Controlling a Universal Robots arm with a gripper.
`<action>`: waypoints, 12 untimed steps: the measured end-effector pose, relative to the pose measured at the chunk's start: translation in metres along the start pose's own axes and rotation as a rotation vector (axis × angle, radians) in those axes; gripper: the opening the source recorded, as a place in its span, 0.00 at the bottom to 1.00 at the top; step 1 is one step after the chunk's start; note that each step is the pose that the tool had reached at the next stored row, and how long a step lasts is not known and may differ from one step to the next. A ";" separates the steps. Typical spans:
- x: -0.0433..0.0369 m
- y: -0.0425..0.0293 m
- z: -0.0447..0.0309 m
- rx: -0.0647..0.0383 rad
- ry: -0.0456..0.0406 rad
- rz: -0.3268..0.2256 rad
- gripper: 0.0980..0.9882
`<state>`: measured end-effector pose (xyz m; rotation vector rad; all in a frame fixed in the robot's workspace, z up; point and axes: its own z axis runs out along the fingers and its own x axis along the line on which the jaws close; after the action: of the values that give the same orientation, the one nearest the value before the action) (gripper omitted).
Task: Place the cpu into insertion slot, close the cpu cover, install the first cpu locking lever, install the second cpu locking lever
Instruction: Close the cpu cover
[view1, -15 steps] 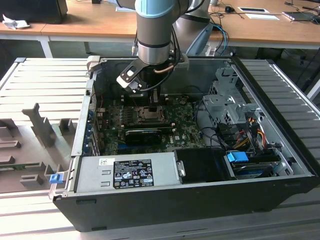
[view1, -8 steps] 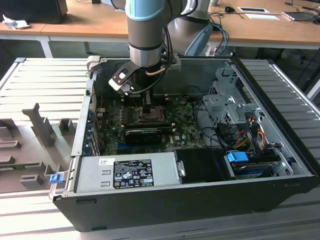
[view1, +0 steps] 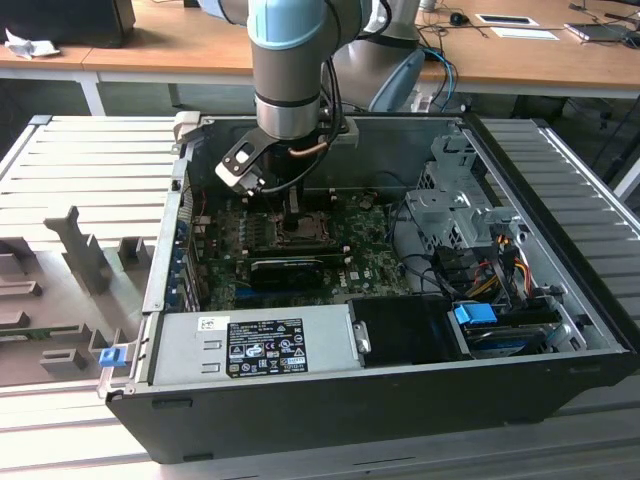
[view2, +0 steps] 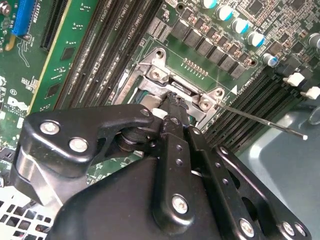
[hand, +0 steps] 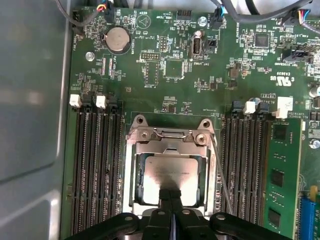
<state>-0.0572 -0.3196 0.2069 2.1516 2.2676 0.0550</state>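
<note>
The cpu (hand: 172, 175), a pale metal square, lies flat in the insertion slot (view1: 300, 232) on the green board. The silvery cpu cover (hand: 167, 145) lies down around it, with the chip showing through its window. My gripper (hand: 170, 192) is shut with nothing between the fingers, and their tips rest on the cover's edge over the chip. The second wrist view shows the gripper (view2: 173, 100) at the cover's rim. A thin locking lever (hand: 220, 170) runs along one side of the socket, and the lever (view2: 260, 121) juts out free at an angle. In the exterior view the gripper (view1: 293, 210) hangs over the socket.
Black memory slots (hand: 97, 170) flank the socket on both sides. A long black card (view1: 285, 268) lies just in front of it. The grey power supply (view1: 250, 345), a drive cage (view1: 455, 200) and cable bundles (view1: 490, 265) crowd the case, and its walls (view1: 165, 240) close in.
</note>
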 end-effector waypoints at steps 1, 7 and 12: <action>0.0001 0.0002 -0.0045 0.000 -0.0001 0.000 0.01; -0.0002 0.0075 -0.0095 0.003 -0.0001 0.000 0.01; -0.0011 0.0223 -0.0090 0.005 0.0000 0.000 0.01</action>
<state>-0.0352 -0.3196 0.2167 2.1540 2.2702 0.0495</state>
